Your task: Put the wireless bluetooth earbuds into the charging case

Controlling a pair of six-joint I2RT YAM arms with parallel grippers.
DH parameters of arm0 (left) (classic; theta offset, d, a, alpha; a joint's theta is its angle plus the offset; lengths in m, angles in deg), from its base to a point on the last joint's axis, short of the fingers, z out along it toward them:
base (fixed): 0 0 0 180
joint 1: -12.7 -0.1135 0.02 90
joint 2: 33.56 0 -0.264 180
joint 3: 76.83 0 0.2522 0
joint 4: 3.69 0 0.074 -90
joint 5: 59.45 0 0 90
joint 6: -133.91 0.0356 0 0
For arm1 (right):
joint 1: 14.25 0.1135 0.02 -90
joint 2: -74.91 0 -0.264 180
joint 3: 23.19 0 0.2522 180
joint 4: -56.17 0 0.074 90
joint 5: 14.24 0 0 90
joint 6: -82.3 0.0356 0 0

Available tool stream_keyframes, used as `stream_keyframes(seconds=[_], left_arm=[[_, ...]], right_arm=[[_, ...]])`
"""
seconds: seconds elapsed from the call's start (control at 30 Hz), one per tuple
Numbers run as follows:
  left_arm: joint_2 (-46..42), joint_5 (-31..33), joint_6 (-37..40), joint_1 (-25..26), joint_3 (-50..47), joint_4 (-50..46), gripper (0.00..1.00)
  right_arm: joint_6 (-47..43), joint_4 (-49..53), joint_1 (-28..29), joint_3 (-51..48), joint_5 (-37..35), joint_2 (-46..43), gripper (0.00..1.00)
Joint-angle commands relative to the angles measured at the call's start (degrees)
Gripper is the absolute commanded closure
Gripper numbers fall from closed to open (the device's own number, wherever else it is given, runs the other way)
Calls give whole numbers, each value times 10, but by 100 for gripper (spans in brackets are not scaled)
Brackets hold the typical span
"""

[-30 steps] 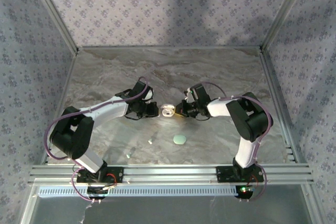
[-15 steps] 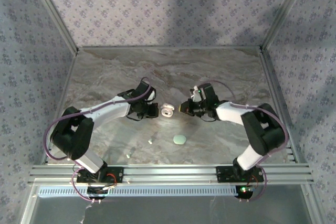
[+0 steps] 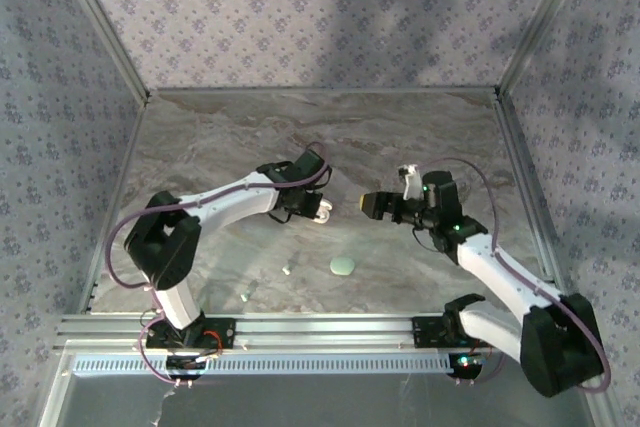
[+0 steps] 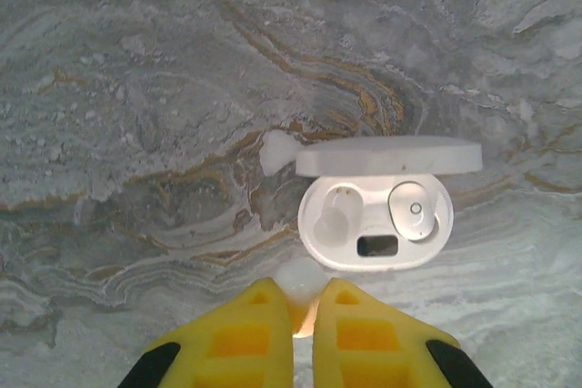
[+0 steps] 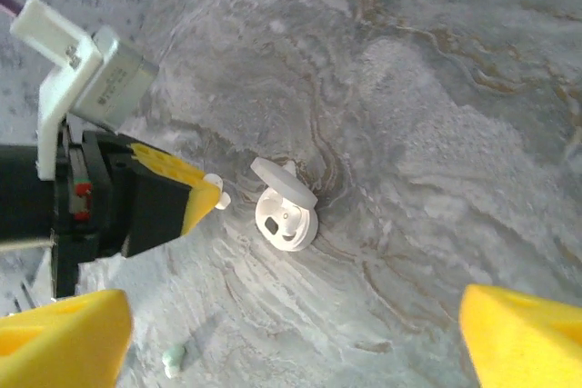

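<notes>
Currently the left gripper has its yellow fingers pressed nearly together, pinching a small white earbud at their tips. That earbud hangs just at the near rim of the charging case, which lies open on the marble-patterned table close to the middle of the work area. The case's lid stands up on the far side. In the right-hand well of the case a second earbud is seated, with a small dot on its face. The left-hand well holds a rounded white shape, and I cannot tell whether it is an earbud or the moulded socket. A small white bit lies on the marble against the left end of the lid; what it is I cannot tell. The right gripper hovers to the right of the case, apart from it and facing it, with its jaws spread wide: in the right wrist view its two yellow fingers sit at the far corners with bare marble between them, and nothing is between them. Nearer the arm bases, a mint oval pod rests on the table, well apart from the case. To the left of it lie two tiny pale bits, one close to the pod and another nearer the front rail.
</notes>
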Motion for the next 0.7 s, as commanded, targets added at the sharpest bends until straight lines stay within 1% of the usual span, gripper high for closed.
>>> stream_keyframes(seconds=[0.0,0.1,0.2,0.67], left_arm=[[34,69,35,18,42,-40,92],[65,98,42,31,73,-77,93],[84,113,44,39,89,-87,93],[103,107,39,41,97,-80,93]], right_arm=[[-6,-32,-6,-26,-38,-33,0],[0,-37,-15,-34,-40,-31,0],[4,-44,-18,-35,-37,-21,0],[9,-53,-22,-36,-26,-12,0]])
